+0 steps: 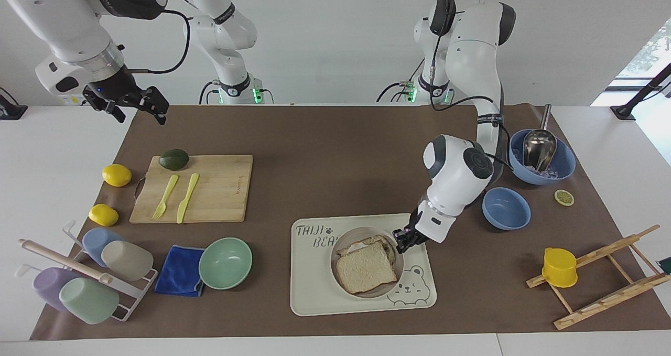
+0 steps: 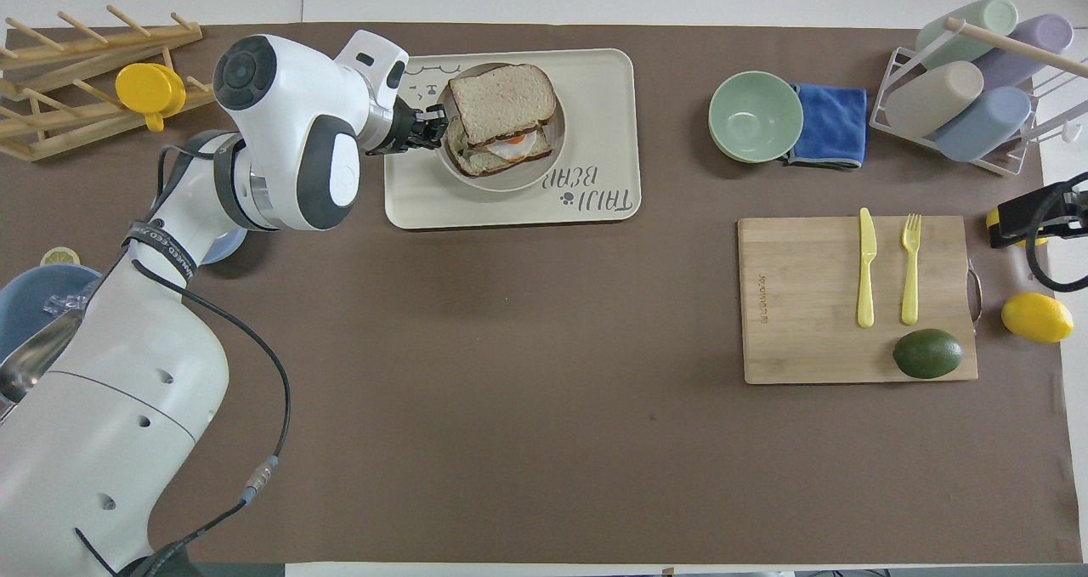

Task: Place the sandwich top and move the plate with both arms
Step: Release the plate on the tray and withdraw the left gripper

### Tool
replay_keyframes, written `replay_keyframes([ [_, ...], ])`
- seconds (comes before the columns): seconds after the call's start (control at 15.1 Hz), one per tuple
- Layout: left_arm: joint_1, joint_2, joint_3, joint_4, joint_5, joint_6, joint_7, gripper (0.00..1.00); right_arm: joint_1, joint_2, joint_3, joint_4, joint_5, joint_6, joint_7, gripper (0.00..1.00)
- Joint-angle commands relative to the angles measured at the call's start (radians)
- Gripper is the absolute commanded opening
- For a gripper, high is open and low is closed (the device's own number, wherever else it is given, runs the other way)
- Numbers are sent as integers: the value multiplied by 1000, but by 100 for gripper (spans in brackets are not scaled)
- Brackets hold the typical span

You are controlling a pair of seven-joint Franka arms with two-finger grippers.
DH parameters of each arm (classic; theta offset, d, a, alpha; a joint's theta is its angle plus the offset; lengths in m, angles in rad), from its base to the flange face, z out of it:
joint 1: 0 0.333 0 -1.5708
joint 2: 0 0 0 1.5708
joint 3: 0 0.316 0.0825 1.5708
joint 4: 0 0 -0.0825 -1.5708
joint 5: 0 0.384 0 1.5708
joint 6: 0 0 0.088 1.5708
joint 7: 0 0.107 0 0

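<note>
The small round plate is over the cream bear tray; I cannot tell whether it rests on it. On the plate the sandwich top, a pale speckled slice with brown crust, lies on the slice bearing a fried egg. My left gripper is shut on the plate's rim at the side nearer the robots. In the overhead view the plate, the sandwich top, the tray and the left gripper show as well. My right gripper is open and empty, waiting raised over the mat's corner at the right arm's end.
A cutting board holds a yellow fork, a knife and an avocado. Two lemons, a green bowl, a blue cloth and a cup rack stand nearby. Two blue bowls and a wooden rack stand at the left arm's end.
</note>
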Motion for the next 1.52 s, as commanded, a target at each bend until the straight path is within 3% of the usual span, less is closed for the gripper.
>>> replay_keyframes([
  [0.0,1,-32,1,-52,7,29,75,0,-9,-21,6,-20,17,3,8,100],
  [0.07,1,-36,1,-62,7,31,92,0,-9,-22,6,-20,17,1,8,100],
  [0.13,1,-38,1,-72,7,32,96,14,-9,-22,4,-20,17,1,8,100],
  [0.2,1,-39,1,-78,7,32,96,36,-9,-21,6,-20,17,1,8,100],
  [0.33,1,-47,1,-83,6,29,94,90,-9,-21,4,-20,17,1,8,100],
  [0.4,5,-47,1,-82,7,20,93,100,-9,-21,6,-20,17,3,8,100],
  [0.6,24,-62,5,-74,7,-21,94,100,-9,-22,4,-20,17,1,8,100],
  [0.86,87,-143,9,-74,10,-119,94,100,-9,-22,6,-21,17,1,8,100],
  [1.19,99,-307,118,-74,88,-361,93,100,-9,-22,6,-20,17,1,8,100],
  [1.46,108,-429,138,-72,237,-533,93,100,-9,-22,4,-20,17,3,8,100],
])
